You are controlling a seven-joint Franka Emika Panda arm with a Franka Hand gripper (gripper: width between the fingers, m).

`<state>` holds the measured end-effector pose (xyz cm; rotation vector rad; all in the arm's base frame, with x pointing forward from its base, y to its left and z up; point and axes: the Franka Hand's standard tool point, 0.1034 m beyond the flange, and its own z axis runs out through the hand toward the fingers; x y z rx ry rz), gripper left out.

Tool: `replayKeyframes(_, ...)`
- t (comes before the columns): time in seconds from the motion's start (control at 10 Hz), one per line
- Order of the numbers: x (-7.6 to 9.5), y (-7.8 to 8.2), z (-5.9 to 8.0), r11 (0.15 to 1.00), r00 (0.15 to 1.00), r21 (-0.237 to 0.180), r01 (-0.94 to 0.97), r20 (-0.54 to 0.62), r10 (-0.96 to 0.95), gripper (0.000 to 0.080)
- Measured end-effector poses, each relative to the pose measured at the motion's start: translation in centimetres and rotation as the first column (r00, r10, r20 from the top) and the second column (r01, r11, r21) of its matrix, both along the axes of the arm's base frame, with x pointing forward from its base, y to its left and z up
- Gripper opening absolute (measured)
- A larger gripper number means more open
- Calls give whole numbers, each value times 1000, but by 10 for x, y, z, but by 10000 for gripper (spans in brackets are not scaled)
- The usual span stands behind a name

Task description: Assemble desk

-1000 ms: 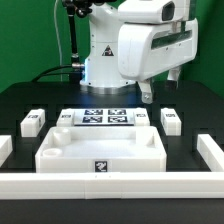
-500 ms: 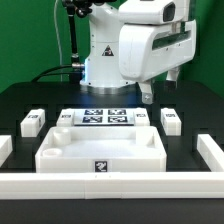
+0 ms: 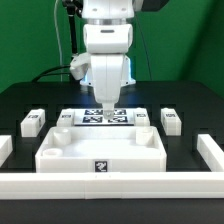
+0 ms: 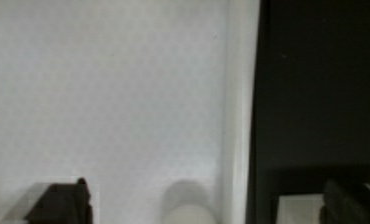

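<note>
One panel [image 3: 62, 160]; four legs [image 3: 31, 122]; one marker board [image 3: 88, 118]

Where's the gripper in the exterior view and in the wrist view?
Exterior view: gripper at centre, pointing down, seen against the marker board behind the desk panel.
Wrist view: only its two dark fingertips at the frame edge, wide apart, one over a plain white surface, the other over the black table.
Shared landmark: the black table, the dark strip in the wrist view.

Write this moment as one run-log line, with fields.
jaws: open, empty, near marker board | desk panel: flat, untouched | legs: four loose, none fitted
</note>
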<state>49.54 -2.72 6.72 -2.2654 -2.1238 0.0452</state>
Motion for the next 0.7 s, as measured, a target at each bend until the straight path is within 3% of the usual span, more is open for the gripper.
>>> replayKeyframes(0.2,-5,-10,-19,1000,1000,8,11,5,-11,649)
replayKeyframes(0.4,-13,-17,-48,999,1000,21,29,-14,-28,649)
replayKeyframes(0.6,-11,-18,-50,999,999,22,32,-15,-31,649)
replayKeyframes(0.7,-12,-18,-51,999,999,22,32,-16,-31,511)
